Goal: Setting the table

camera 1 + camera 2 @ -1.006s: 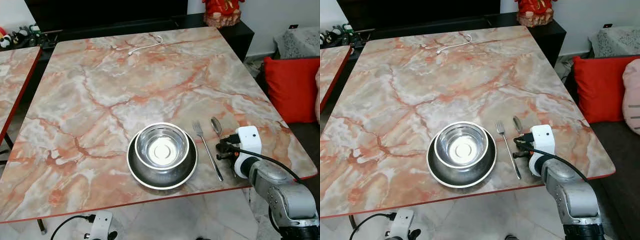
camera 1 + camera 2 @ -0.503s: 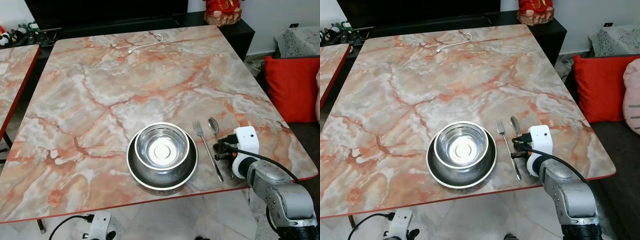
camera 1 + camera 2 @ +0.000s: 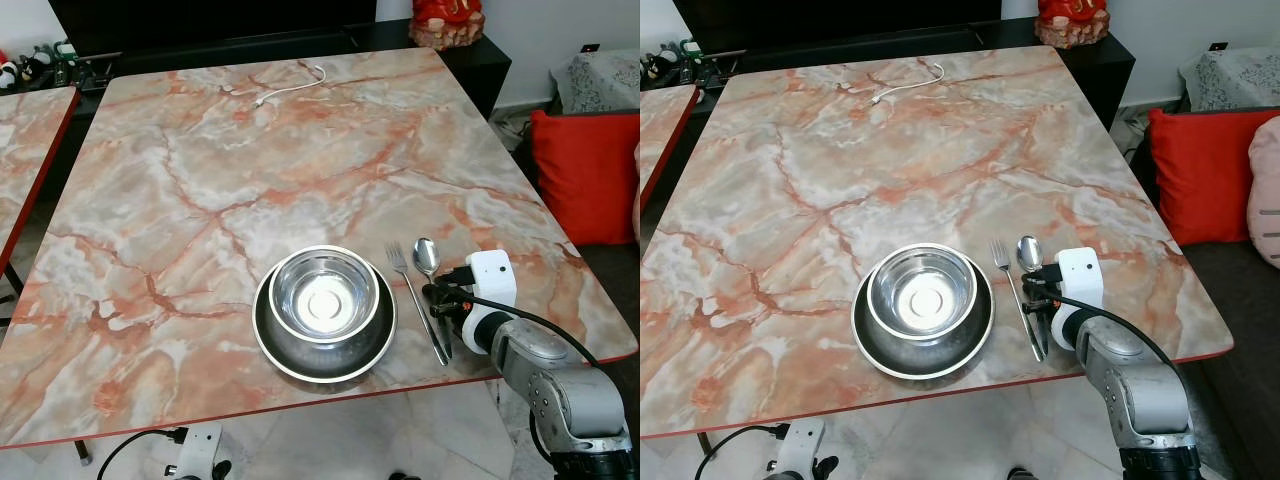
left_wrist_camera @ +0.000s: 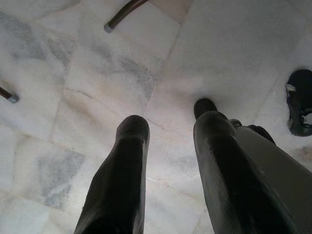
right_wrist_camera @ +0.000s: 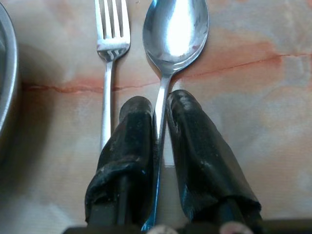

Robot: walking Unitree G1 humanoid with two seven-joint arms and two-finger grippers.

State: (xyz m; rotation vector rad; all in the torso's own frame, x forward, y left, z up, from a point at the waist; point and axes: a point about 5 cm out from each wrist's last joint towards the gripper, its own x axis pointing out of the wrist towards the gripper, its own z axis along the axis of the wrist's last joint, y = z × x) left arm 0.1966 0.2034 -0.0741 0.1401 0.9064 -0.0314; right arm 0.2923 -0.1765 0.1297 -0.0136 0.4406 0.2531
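Two pieces of cutlery lie side by side on the marble table [image 3: 200, 200], at 3 o'clock from the bowl [image 3: 324, 295]. The bowl sits inside a wider steel dish [image 3: 325, 345] near the table's front edge, toward 6 o'clock. The fork [image 3: 414, 299] lies just beside the dish, tines pointing to 12 o'clock. The spoon [image 3: 428, 258] lies just beyond it, at the fork's 3 o'clock, bowl end also toward 12 o'clock.

The right gripper [image 5: 157, 108] rests low over the tabletop with its two black fingers [image 5: 129, 141] pressed against either side of the spoon's handle, pinching it; the handle runs down the narrow gap between them. From the head camera the gripper sits at the table's front right, around 4 o'clock from the bowl.

The left gripper [image 4: 168, 126] hangs below the table edge over a pale tiled floor [image 4: 73, 73], fingers spread and holding nothing.

A white cable [image 3: 292, 90] lies far off at 12 o'clock. A red cushion [image 3: 590, 175] sits beyond the table at 3 o'clock.
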